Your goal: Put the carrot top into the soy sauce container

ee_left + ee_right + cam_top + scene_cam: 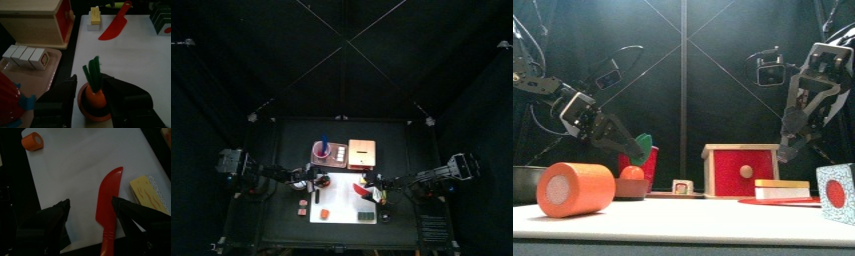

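The carrot top, an orange stub with green leaves, stands upright in the soy sauce container, a small round reddish-brown dish at the left edge of the white board. My left gripper is open, with one jaw on each side of the dish and not touching the carrot. In the front view the carrot top sits just right of the left gripper. My right gripper is open and empty, hovering over the handle end of a red toy knife.
On the board lie an orange cylinder, a yellow block and a sushi roll block. A wooden box with a red front stands behind. A tray holds white cubes. A red cup stands behind the dish.
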Tool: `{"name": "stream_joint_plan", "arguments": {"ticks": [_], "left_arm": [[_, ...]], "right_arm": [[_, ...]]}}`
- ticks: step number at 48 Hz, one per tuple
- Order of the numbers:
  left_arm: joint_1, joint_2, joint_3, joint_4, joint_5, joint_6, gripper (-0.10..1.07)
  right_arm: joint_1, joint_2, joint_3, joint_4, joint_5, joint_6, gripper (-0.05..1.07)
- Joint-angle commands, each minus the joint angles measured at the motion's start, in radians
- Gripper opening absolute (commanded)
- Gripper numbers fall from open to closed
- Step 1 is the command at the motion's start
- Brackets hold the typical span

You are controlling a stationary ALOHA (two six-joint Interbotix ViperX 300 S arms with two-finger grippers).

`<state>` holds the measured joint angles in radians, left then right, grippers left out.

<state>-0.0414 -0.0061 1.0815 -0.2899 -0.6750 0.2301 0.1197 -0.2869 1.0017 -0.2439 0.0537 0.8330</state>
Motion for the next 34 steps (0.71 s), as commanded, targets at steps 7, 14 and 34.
{"name": "stream_joint_plan", "arguments": {"ticks": [7,14,34], "left_arm": [[-0.035,-0.032,0.0,-0.06,-0.003,0.002,0.9],[-0.048,-0.061,0.018,-0.071,-0.005,0.003,0.9],[-0.08,-0.239,0.083,-0.069,-0.005,0.002,0.9]], "right_arm": [[0.003,-0.012,-0.026,0.002,-0.005,0.002,0.97],[0.003,-0.012,-0.028,0.002,-0.005,0.002,0.97],[0.003,-0.012,-0.037,0.002,-0.005,0.002,0.97]]}}
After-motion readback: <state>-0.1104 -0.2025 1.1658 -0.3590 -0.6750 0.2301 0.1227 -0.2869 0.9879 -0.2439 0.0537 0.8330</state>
